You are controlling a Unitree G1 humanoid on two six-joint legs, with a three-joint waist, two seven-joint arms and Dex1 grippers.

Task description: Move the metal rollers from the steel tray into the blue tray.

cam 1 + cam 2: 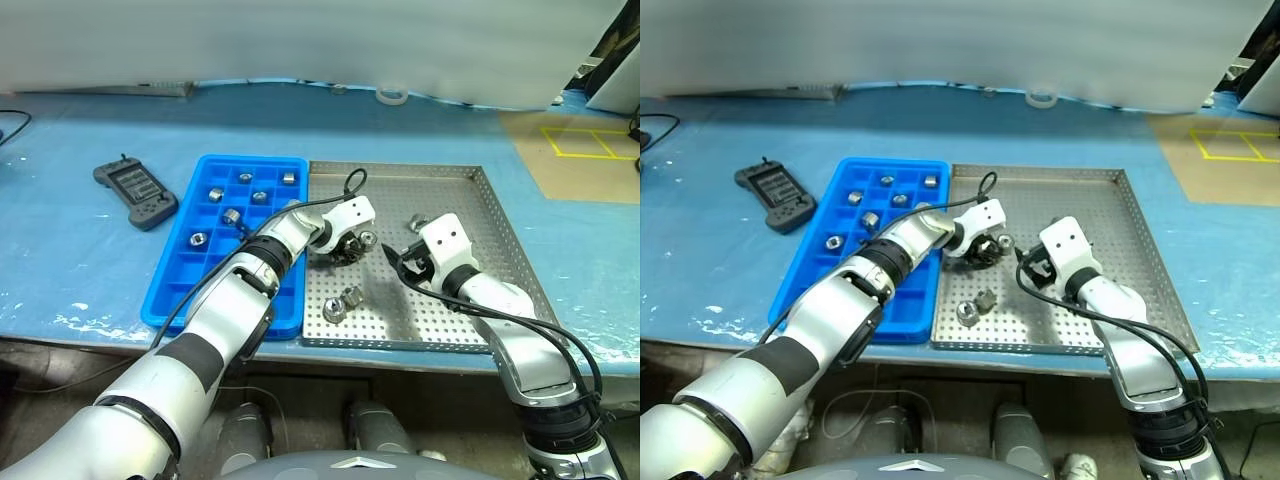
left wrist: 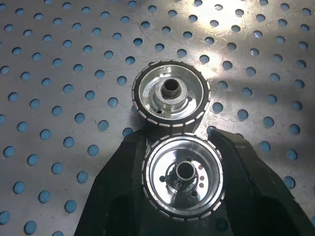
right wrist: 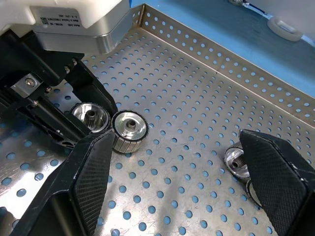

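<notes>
The metal rollers are short silver cylinders with a bored hub, a polished dished face and a dark rim notched with pale dashes; one sits between the two black fingers of the left hand, which is closed narrow around it low over the steel tray, a shallow square pan of dull sheet metal with a floor punched in even round holes and a low folded rim; a second roller lies face up touching the held one, just ahead of the fingertips. Two more rollers rest near the tray's front edge, and another two lie beside a textured black finger of the right hand, which stands spread wide and carries nothing, near the left hand. The blue tray, glossy moulded plastic divided into small square cells, sits edge to edge with the steel tray on the robot's left; several of its cells hold a roller each. A dark grey handheld controller lies apart on the left; a white ring lies towards the back. The worktop is covered in blue sheet; a brown patch with yellow tape lines shows at far right.
</notes>
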